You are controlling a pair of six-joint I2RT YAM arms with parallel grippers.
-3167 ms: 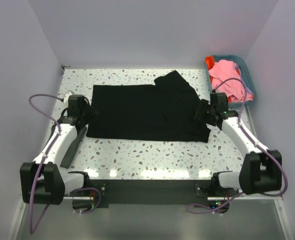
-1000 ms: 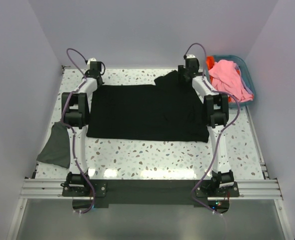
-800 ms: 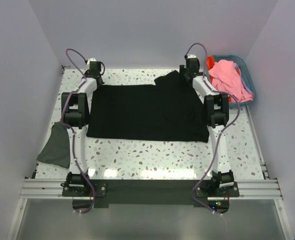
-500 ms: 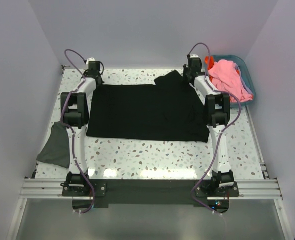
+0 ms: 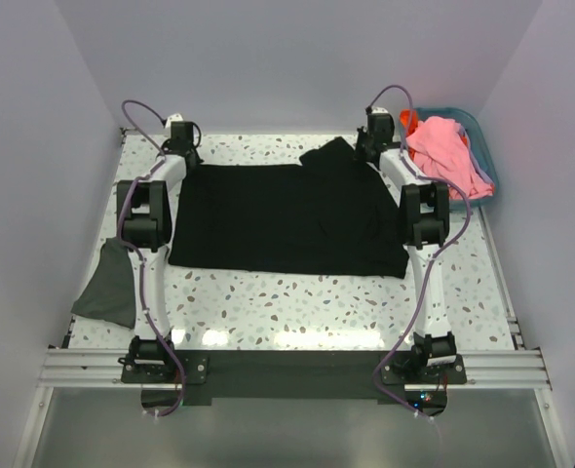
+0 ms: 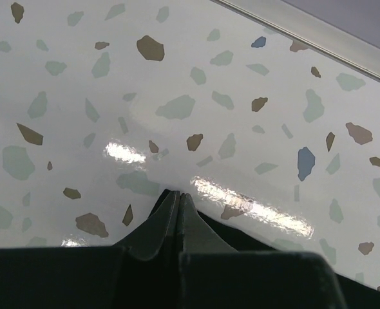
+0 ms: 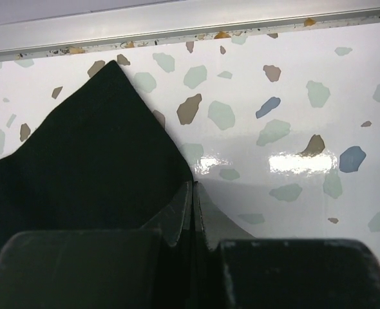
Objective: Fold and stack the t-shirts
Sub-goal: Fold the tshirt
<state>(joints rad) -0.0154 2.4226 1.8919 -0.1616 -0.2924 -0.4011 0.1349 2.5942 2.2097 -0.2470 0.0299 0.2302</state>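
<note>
A large black t-shirt (image 5: pixel 278 219) lies spread flat across the middle of the table, one sleeve folded up at its far right. Both arms reach to its far edge. My left gripper (image 5: pixel 184 156) (image 6: pixel 179 194) is shut at the shirt's far-left corner, where black fabric (image 6: pixel 238 235) shows just behind the tips. My right gripper (image 5: pixel 367 148) (image 7: pixel 193 185) is shut on the sleeve's edge, with the cloth (image 7: pixel 80 161) to its left. A dark grey t-shirt (image 5: pixel 107 283) lies folded flat at the left. Pink (image 5: pixel 443 146) and orange-red (image 5: pixel 409 122) t-shirts sit in the basket.
The teal basket (image 5: pixel 479 132) stands at the far right corner. A metal rail (image 7: pixel 177 26) borders the table's far edge just beyond both grippers. Purple walls close in at the left, right and back. Speckled tabletop (image 5: pixel 297 302) shows in front of the black shirt.
Both grippers have closed at the black shirt's far edge, the right one from wide open. The right wrist has shifted forward and slightly leftward. The shirts lie as before.
</note>
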